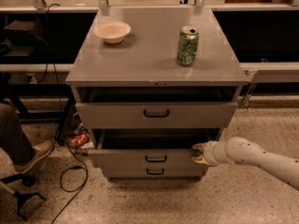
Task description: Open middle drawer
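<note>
A grey cabinet holds three drawers. The middle drawer (140, 158), with a small black bar handle (155, 158), is pulled out a little, and its dark interior shows above the front panel. My gripper (199, 153) is at the right end of that front panel, touching or nearly touching its edge. The white arm reaches in from the lower right. The top drawer (117, 115) also stands slightly out. Below the middle one, the thin bottom drawer (126, 171) is pushed in.
On the cabinet top (149, 59) stand a white bowl (112, 31) and a green can (188, 45). A person's leg and shoe (35, 154) are at the left, with cables on the floor (70, 181). Dark benches stand on both sides of the cabinet.
</note>
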### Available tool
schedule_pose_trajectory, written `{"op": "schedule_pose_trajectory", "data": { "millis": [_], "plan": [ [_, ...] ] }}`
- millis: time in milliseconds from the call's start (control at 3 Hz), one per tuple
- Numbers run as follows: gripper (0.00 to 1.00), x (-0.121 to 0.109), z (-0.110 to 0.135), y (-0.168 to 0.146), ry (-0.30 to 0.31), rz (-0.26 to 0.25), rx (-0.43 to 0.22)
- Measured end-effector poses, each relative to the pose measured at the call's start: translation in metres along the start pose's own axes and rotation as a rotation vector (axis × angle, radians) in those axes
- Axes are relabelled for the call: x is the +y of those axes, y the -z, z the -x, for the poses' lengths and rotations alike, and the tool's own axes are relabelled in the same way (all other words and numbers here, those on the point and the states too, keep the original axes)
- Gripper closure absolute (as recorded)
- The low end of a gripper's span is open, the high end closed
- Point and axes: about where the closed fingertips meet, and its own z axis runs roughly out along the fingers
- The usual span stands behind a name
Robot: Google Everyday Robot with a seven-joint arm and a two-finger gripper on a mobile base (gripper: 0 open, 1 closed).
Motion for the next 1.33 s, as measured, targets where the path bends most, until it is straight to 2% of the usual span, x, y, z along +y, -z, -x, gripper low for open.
{"op": "schedule_pose_trajectory", "data": {
  "millis": [333,667,1000,1333],
  "plan": [
    [1.00,0.000,0.000,0.000,0.000,0.000,0.000],
    [1.00,0.018,0.001,0.011,-0.025,-0.014,0.015],
    [1.00,0.019,0.001,0.012,-0.028,-0.016,0.017],
    [1.00,0.038,0.002,0.023,-0.057,-0.032,0.033]
  ]
}}
